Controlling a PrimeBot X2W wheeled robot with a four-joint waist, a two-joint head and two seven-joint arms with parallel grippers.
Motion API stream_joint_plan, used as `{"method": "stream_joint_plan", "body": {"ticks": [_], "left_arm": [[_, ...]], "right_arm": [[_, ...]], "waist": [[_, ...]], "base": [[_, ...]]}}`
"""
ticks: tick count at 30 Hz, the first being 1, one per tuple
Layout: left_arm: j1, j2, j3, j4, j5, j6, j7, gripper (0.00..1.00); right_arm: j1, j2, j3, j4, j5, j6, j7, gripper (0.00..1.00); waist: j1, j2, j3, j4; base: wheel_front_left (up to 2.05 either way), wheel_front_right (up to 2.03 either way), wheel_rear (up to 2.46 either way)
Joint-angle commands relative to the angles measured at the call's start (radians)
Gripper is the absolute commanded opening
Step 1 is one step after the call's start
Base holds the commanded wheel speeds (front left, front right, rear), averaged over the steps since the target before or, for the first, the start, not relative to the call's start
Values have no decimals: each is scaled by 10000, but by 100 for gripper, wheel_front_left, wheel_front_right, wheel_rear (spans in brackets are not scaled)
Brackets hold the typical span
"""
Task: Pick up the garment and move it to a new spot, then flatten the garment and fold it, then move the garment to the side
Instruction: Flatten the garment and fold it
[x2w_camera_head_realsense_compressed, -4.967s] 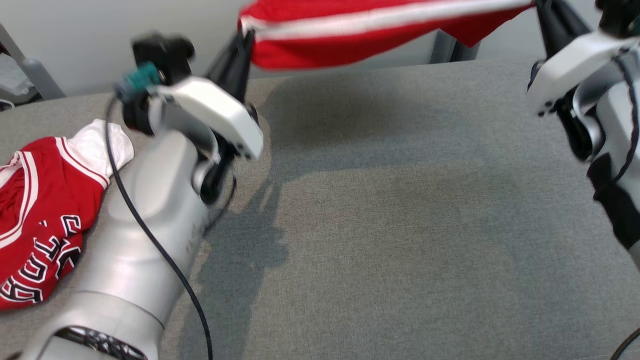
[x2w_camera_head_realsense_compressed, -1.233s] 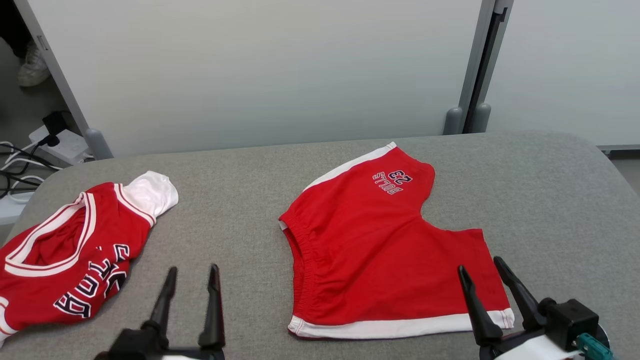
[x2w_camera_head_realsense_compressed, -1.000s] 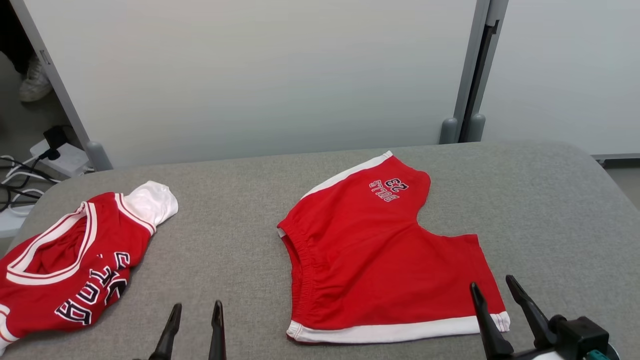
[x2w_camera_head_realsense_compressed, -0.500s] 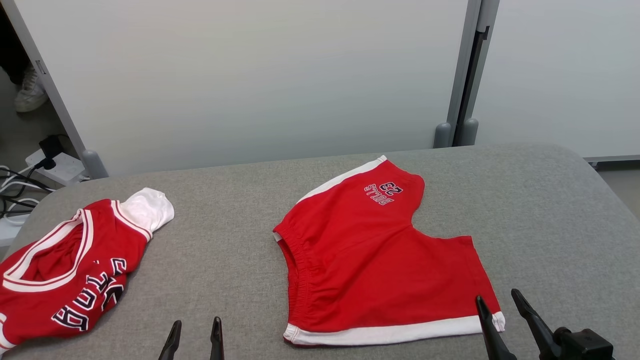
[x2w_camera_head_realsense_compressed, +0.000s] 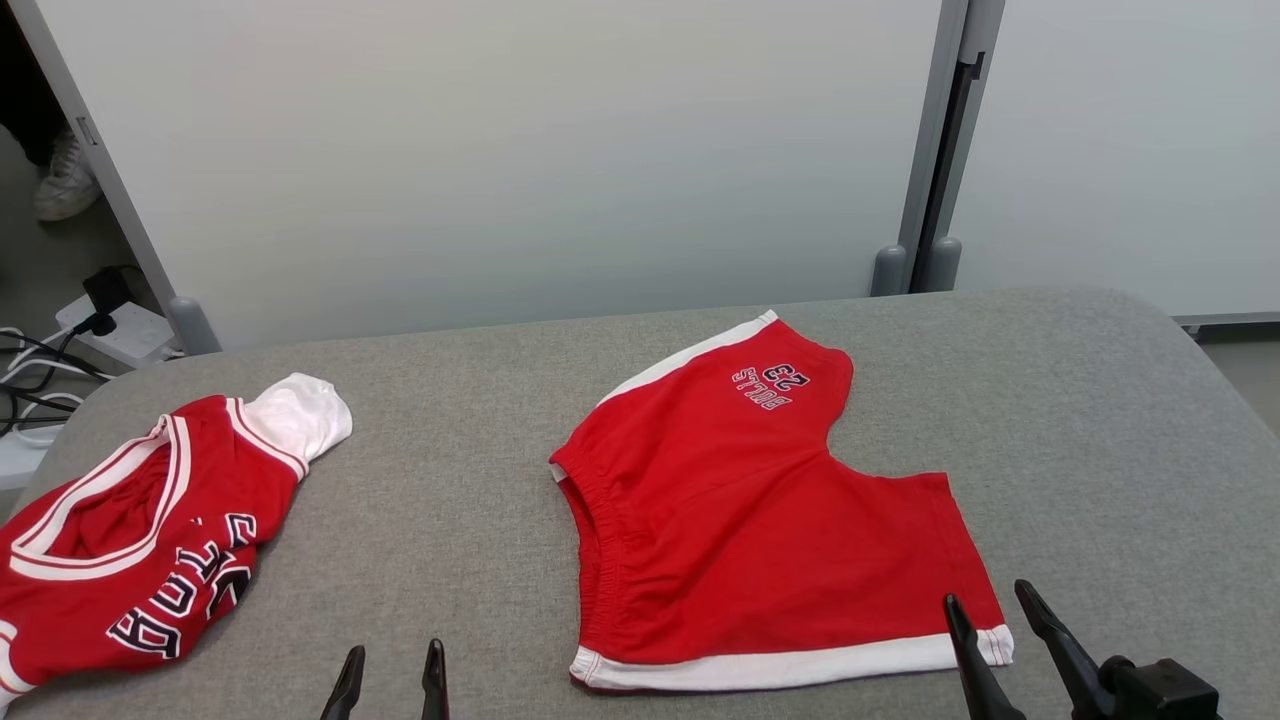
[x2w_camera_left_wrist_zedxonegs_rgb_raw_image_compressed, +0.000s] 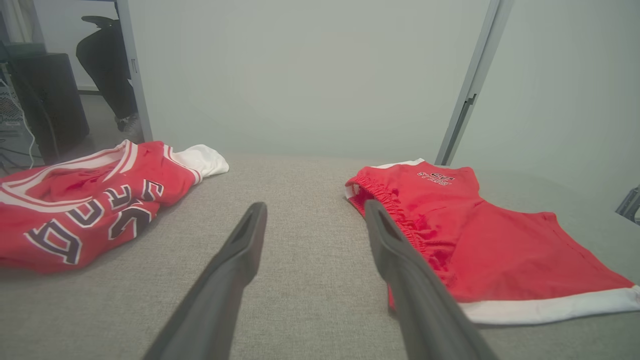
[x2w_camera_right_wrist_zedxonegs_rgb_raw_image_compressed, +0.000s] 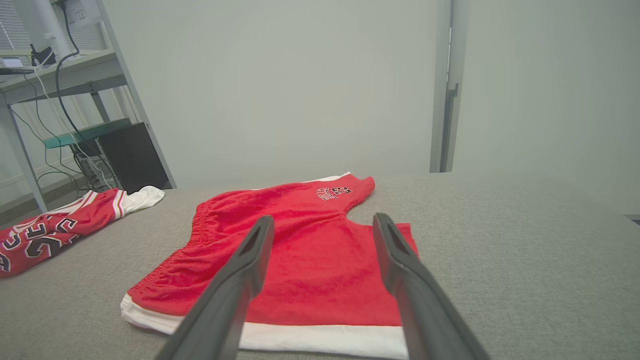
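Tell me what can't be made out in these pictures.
- jersey: the head view's left edge cuts off part of it.
- Print on the shorts: too small to read in the left wrist view.
- left tool: the head view's bottom edge cuts off its body.

One grey fabric-covered table (x2w_camera_head_realsense_compressed: 1100, 420); two garments: one pair of red shorts with white trim (x2w_camera_head_realsense_compressed: 760, 520) and one crumpled red jersey with white bands and dark lettering (x2w_camera_head_realsense_compressed: 130, 530); two grippers, the left gripper (x2w_camera_head_realsense_compressed: 394, 648) and the right gripper (x2w_camera_head_realsense_compressed: 986, 595), each with two dark fingers; one white shoe (x2w_camera_head_realsense_compressed: 65, 185).
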Motion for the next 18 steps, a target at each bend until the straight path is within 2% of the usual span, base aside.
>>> {"method": "stream_joint_plan", "body": {"ticks": [1,13,18], "left_arm": [[-466,-3,330,-177,-30,-40,-89,100],[-612,-3,240,-61,-84,-105,-89,100],[-840,-3,-255,621,-177,-851,-89,100]], "right_arm": [[-250,-189,260,-214,-12,-2,-63,100],[-288,-202,280,-200,8,-2,-63,100],[-288,-174,308,-186,37,-2,-63,100]], "waist": [[0,-1,-6,-1],[0,-1,6,-44],[0,-1,135,-20]], "base": [[0,0,0],[0,0,0],[0,0,0]]}}
